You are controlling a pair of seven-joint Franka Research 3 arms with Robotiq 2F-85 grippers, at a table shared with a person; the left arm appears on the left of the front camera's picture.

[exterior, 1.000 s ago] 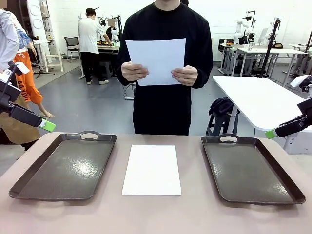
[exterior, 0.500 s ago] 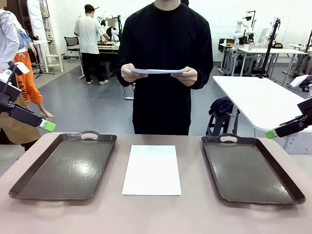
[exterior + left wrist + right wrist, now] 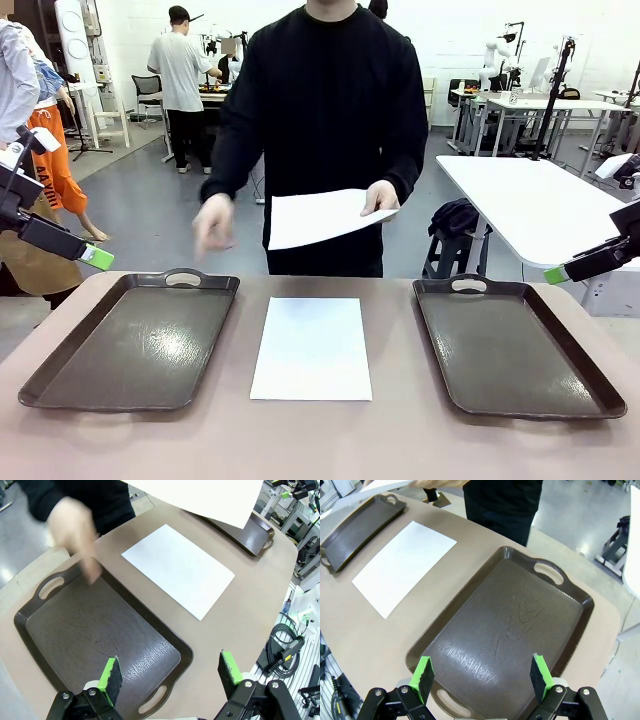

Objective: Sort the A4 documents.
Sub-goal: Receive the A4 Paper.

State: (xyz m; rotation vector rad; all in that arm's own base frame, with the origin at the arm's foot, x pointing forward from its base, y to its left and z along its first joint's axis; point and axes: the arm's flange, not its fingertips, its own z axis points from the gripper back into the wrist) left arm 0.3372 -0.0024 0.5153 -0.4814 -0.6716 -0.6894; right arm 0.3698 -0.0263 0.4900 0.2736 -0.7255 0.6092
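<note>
A4 sheet point(image 3: 311, 348) lies between trays point(image 3: 130, 345), well apart from left end effector point(image 3: 170, 670) and right end effector point(image 3: 482, 674), both open

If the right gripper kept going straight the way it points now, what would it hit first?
Probably the floor of the dark brown tray beneath it: the open right gripper points down into it and nothing lies between, though depth is hard to judge.

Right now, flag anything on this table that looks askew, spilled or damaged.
Nothing stands out. The flat white paper sheet lies square on the tan table, between the two dark brown handled trays, touching neither. No spills or damage show. A second white sheet is off the table, held tilted in the person's hand.
</note>
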